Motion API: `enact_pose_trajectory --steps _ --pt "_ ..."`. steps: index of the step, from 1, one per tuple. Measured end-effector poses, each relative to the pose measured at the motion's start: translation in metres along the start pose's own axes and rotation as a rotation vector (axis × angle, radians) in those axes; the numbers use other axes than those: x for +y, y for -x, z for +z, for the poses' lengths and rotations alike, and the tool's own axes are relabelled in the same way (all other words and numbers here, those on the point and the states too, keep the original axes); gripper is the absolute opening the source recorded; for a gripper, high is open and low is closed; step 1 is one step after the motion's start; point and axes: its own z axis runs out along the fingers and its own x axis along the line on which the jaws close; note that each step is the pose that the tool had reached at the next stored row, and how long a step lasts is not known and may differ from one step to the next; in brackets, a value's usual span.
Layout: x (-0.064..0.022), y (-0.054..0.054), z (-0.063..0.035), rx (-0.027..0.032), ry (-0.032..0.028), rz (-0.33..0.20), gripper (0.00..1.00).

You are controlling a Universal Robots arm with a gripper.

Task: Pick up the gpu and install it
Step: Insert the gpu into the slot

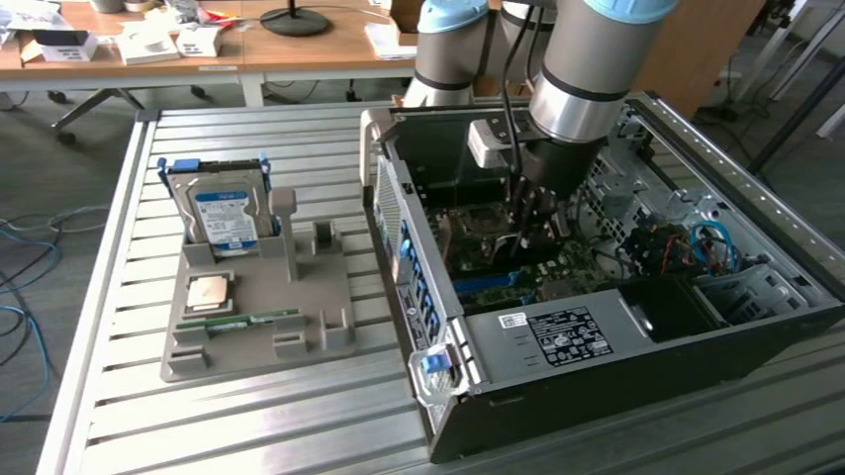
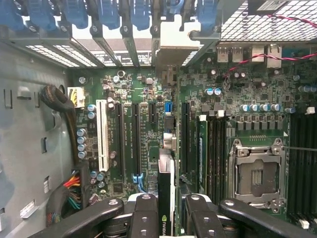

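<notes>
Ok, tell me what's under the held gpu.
The green motherboard and its long black expansion slots lie under the gpu. The card's edge hides what sits directly beneath it.

The arm (image 1: 581, 79) points straight down, gripper (image 2: 167, 210) fingers (image 2: 145, 212) clamped on the gpu (image 2: 166, 186).

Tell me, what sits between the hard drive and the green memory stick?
A square chip, lying on the grey tray, in the exterior view.
</notes>
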Motion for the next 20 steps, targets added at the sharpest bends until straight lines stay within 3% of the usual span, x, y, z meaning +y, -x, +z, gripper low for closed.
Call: enact_pose_trajectory --steps 20 --pt "0.0037 0.0001 0.0032 -0.0003 -0.0001 0.0 0.26"
